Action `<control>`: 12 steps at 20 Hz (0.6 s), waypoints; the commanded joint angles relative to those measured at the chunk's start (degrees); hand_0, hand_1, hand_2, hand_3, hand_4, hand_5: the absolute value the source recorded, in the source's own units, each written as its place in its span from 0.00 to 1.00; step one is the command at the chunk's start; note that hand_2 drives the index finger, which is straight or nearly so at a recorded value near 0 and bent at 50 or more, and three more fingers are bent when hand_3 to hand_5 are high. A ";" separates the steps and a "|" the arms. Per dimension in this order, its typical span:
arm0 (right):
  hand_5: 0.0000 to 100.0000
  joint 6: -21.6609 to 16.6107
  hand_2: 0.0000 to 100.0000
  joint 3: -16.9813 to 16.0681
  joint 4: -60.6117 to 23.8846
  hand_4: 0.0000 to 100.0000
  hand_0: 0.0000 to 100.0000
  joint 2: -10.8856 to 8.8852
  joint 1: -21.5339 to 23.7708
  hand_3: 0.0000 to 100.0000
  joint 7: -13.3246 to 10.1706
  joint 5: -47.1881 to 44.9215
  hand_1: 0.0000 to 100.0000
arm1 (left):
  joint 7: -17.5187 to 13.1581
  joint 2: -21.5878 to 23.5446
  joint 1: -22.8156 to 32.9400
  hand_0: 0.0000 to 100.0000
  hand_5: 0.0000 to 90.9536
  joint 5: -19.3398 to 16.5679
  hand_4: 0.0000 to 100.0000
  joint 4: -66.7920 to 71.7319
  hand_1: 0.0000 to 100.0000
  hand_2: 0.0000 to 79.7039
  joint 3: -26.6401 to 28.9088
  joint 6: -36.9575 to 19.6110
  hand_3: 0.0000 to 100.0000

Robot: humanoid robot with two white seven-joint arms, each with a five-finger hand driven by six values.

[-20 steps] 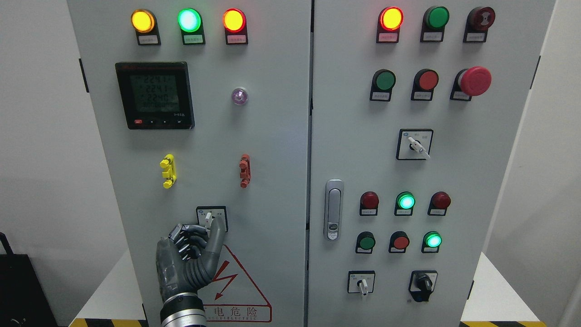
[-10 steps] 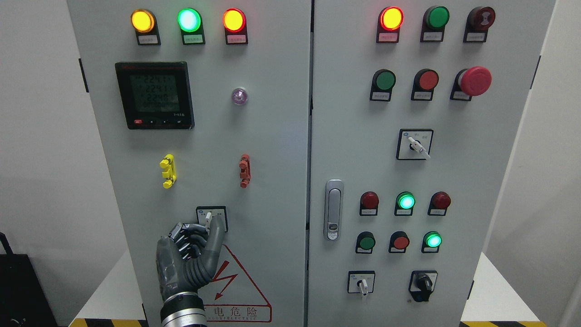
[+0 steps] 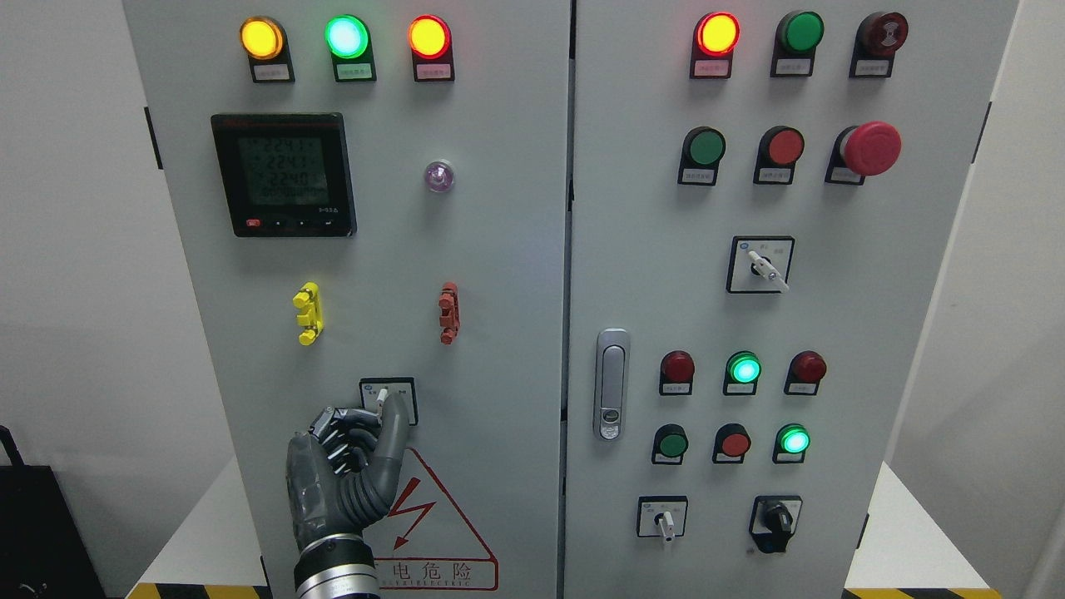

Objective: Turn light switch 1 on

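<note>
Light switch 1, white lever upright, pinched by left robot hand.

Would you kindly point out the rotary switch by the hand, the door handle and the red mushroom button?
Rotary switch (image 3: 382, 398): head view, on its white knob.
Door handle (image 3: 612, 383): head view, mid-lever.
Mushroom button (image 3: 872, 148): head view, centre of its red cap.

The left hand is raised upright from the bottom edge, back toward the camera. The fingers are curled at approx. thumb-tip height; the thumb is stretched upward.
</note>
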 commanded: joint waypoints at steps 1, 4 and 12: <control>0.00 -0.05 0.00 0.00 0.00 0.00 0.05 0.00 0.00 0.00 0.05 0.00 0.00 | -0.03 0.00 0.06 0.23 0.84 0.00 0.85 0.10 0.53 0.78 -0.01 0.02 0.84; 0.00 -0.05 0.00 0.00 0.00 0.00 0.05 0.00 0.00 0.00 -0.04 0.01 0.00 | -0.03 0.08 0.06 0.24 0.84 0.00 0.85 0.10 0.53 0.78 -0.01 0.10 0.84; 0.00 -0.05 0.00 0.00 0.00 0.00 0.05 0.00 0.00 0.00 0.05 0.01 0.00 | -0.11 0.09 0.15 0.25 0.84 0.00 0.85 0.19 0.52 0.78 -0.01 0.11 0.84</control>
